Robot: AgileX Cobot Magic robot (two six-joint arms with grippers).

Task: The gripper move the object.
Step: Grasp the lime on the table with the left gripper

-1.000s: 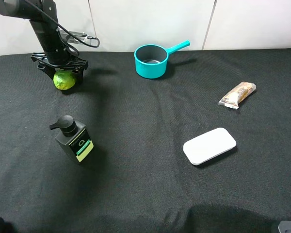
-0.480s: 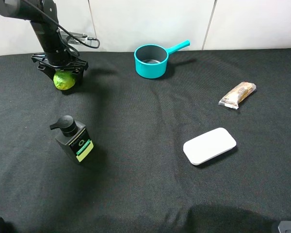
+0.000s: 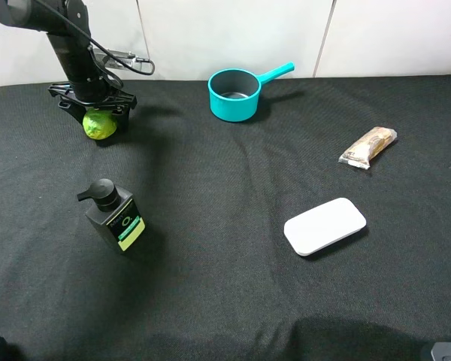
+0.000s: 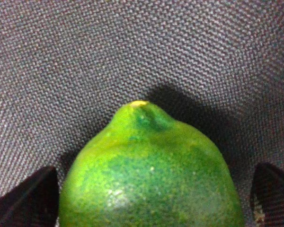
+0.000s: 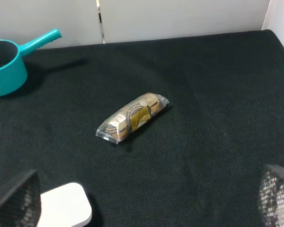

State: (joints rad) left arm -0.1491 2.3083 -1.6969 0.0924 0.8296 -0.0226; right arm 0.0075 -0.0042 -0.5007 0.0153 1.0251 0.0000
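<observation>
The yellow-green lime [image 3: 99,125] lies on the black cloth at the far left back. My left gripper [image 3: 95,107] stands straight over it, jaws spread wide on either side. In the left wrist view the lime [image 4: 149,175] fills the middle, and the two black fingertips [image 4: 23,201] sit at the corners with a thin gap to the skin. My right gripper [image 5: 146,201] is open and empty, with its mesh-textured fingertips [image 5: 14,201] far apart. Only a sliver of it shows at the front right corner of the high view.
A teal pot [image 3: 234,94] with a handle stands at the back middle. A black pump bottle [image 3: 114,216] with a green label stands in front of the lime. A wrapped snack bar [image 3: 368,147] and a white flat case [image 3: 325,226] lie on the right.
The left arm has stayed still over the lime. The lime has stayed in place.
</observation>
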